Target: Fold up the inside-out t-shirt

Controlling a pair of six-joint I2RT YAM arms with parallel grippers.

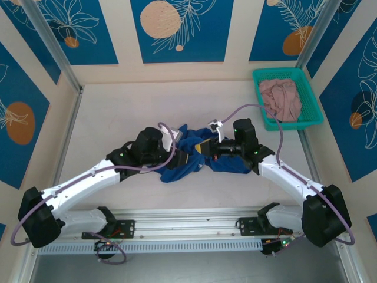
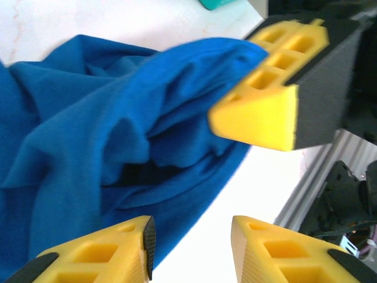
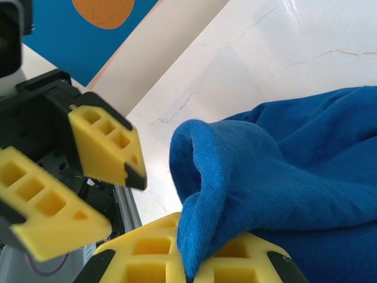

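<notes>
- The blue t-shirt lies bunched in a rumpled heap near the middle of the white table, between the two arms. It is not spread flat.
- The right gripper reaches in from the right. In its own wrist camera, its yellow fingers are pressed together at the bottom of the picture.
- A thick fold of the t-shirt is pinched between those fingers. A rolled hem curls up just above the right gripper.
- The left gripper comes in from the left and meets the shirt's near edge.
- From the left wrist, the left gripper has its two yellow fingers standing apart, with bare white table in the gap.
- The cloth runs behind the finger on the left of that picture; I cannot tell whether it touches it.
- The right wrist camera agrees: the left gripper hangs just beside the lifted fold with its jaws apart and nothing between them.
- One finger of the right gripper shows in the left wrist view with blue cloth draped up against it.
- In the far right corner of the table sits a green basket with a crumpled pink garment inside, well apart from the shirt.
</notes>
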